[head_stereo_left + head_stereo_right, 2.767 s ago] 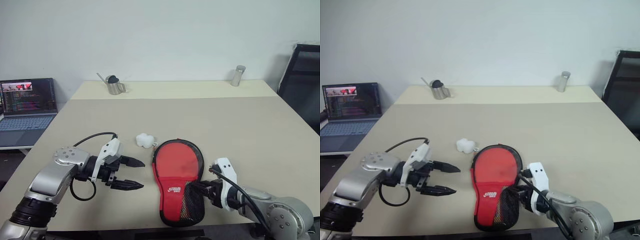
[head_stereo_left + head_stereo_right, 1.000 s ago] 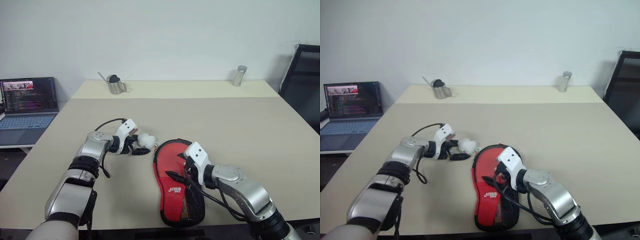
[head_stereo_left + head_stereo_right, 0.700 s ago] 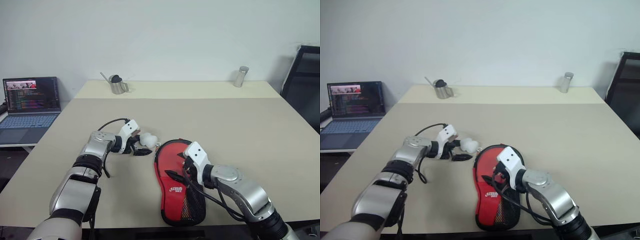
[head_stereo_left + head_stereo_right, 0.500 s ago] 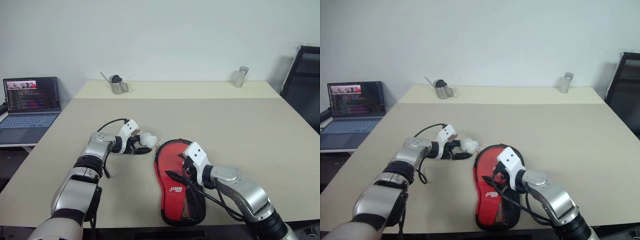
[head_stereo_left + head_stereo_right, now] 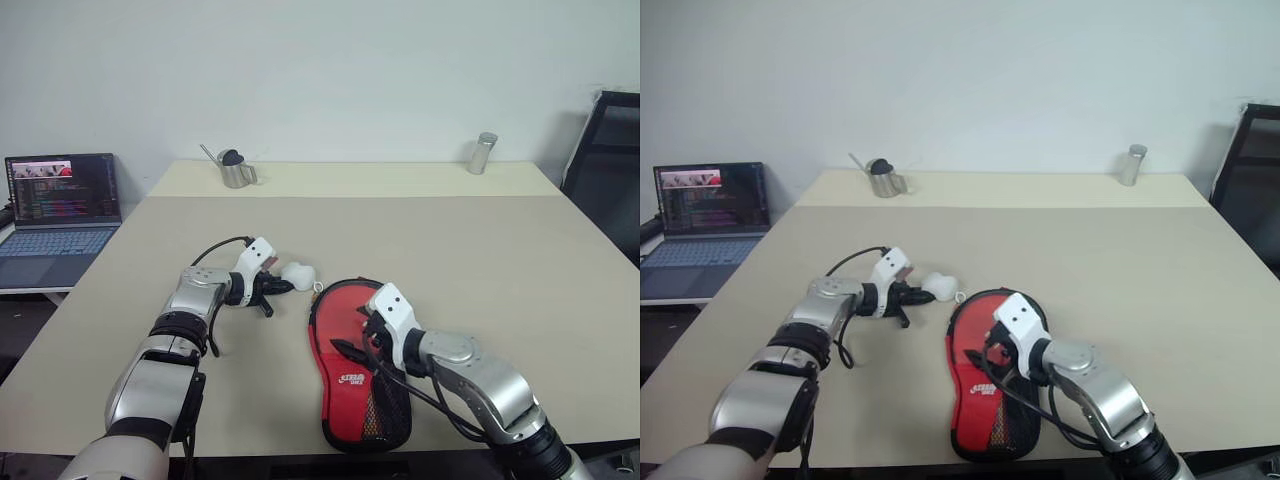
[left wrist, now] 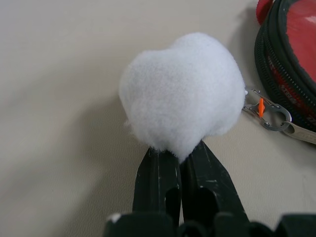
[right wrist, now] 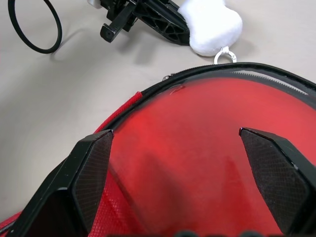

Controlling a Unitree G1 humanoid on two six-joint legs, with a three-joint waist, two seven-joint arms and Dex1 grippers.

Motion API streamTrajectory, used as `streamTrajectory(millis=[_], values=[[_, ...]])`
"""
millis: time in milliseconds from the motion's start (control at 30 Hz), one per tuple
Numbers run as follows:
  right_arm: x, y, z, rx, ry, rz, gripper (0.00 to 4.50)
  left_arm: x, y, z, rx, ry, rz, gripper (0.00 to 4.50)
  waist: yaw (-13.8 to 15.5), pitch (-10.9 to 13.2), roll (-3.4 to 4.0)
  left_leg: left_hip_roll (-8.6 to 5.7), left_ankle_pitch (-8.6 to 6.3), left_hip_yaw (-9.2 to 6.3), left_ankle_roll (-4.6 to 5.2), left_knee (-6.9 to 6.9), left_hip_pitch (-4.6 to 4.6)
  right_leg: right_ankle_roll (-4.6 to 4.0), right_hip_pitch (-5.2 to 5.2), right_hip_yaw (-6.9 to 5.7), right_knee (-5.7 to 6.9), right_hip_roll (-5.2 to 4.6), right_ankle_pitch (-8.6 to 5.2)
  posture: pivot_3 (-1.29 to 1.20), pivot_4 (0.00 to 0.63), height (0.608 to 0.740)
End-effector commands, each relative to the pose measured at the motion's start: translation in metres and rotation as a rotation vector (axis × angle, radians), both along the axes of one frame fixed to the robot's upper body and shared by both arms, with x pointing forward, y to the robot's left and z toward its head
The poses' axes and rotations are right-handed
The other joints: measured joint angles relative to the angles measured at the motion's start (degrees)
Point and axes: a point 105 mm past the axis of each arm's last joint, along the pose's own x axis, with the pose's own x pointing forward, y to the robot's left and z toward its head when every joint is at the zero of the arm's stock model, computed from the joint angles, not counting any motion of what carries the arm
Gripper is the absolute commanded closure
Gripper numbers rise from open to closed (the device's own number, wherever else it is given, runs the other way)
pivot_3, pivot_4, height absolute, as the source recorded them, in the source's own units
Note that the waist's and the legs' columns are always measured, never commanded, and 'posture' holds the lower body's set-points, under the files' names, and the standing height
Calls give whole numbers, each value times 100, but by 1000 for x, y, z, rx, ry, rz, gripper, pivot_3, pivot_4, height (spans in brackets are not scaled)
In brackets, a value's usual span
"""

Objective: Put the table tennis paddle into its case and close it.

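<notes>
The case [image 5: 355, 370] lies flat near the table's front edge, red side up, with a white logo and a black mesh pocket. Inside its black zip rim [image 7: 207, 71] is a smooth round red face; I cannot tell whether this is the table tennis paddle or the case's own side. No wooden handle is visible. A white fluffy pom-pom [image 6: 180, 101] hangs on a metal clip [image 6: 269, 113] at the case's top. My left gripper [image 5: 282, 287] is shut on the pom-pom's near edge. My right gripper [image 7: 173, 136] hovers open over the round red face.
A laptop [image 5: 58, 205] stands on a low surface off the table's left side. A metal pitcher [image 5: 233, 170] and a metal cylinder [image 5: 483, 152] stand at the table's far edge. A black chair [image 5: 605, 160] is at the right.
My left gripper's fingers, open around the pom-pom a second ago, have closed on it, and the pom-pom has shifted slightly. The right arm has moved over the case.
</notes>
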Motion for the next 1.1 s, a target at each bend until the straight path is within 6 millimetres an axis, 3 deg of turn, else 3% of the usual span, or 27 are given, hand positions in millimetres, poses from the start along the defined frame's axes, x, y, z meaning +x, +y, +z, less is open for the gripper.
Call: streamTrajectory(millis=[33, 233, 433, 667, 1100], values=[[2, 2, -4, -36, -29, 18, 0, -1, -1, 7, -19, -22, -23, 4493, -1, 0, 0, 0, 0, 0, 0, 0, 0, 0, 0, 0, 0, 0, 0, 0, 150, 740], [5, -1, -31, -132, 37, -4, 0, -1, 3, 18, -28, -46, -29, 4493, -6, -5, -8, 1, 0, 0, 0, 0, 1, 0, -2, 1, 2, 1, 0, 0, 150, 740], [11, -6, -36, -162, 45, -42, 0, 0, -1, 29, -47, -71, -43, 4493, -6, -12, -17, 1, 0, -1, 0, 0, 3, -1, -1, 1, 3, 1, 0, 0, 150, 740], [6, -5, -45, -170, 97, -33, 0, 15, -14, 45, -8, -147, -19, 4493, -4, -25, -35, 1, 0, -2, 0, 1, 4, -1, 0, 0, 5, 0, 0, 0, 150, 740], [5, -14, -63, -197, 155, -99, 0, 32, -45, 46, 163, -249, -42, 4493, -2, -46, -48, 0, 0, -2, 0, 1, 9, 0, 6, -1, 6, 0, 1, 0, 150, 740]])
